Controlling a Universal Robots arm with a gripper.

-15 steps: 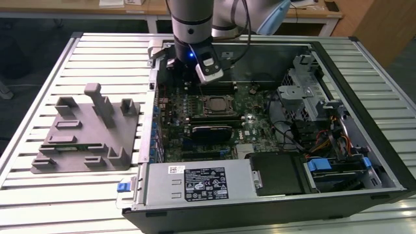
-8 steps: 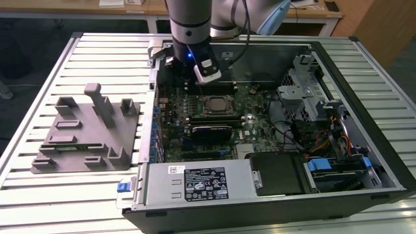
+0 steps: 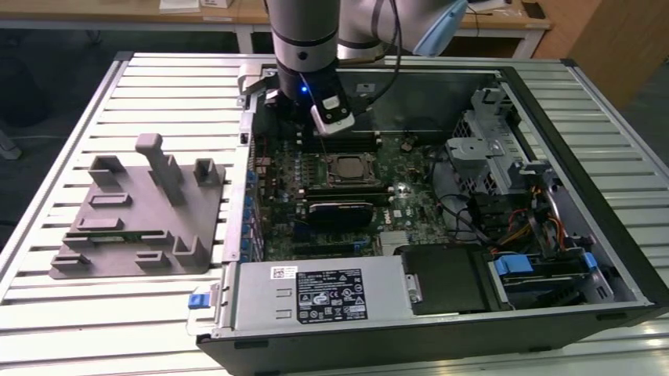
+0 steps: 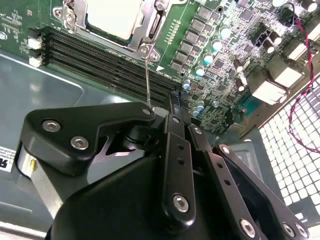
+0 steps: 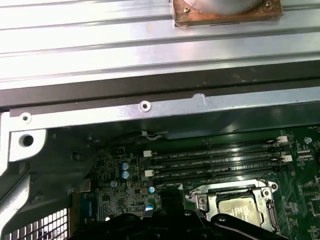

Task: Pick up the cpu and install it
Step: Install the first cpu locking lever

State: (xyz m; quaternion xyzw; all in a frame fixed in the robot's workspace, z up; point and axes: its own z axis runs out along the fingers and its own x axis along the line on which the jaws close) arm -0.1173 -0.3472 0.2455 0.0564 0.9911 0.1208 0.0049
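A grey fixture lies beside the open computer case.

The cpu is cut off by the picture's edge in the second wrist view. In the second wrist view my gripper hides much of the motherboard behind it. In the exterior view my arm runs out past the top edge, and the computer case loses its near corner at the bottom edge.

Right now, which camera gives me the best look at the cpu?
The exterior view: the cpu shows whole, seated in its socket on the motherboard. The second wrist view shows the cpu closer but cut off at the frame edge; the first wrist view shows part of it.
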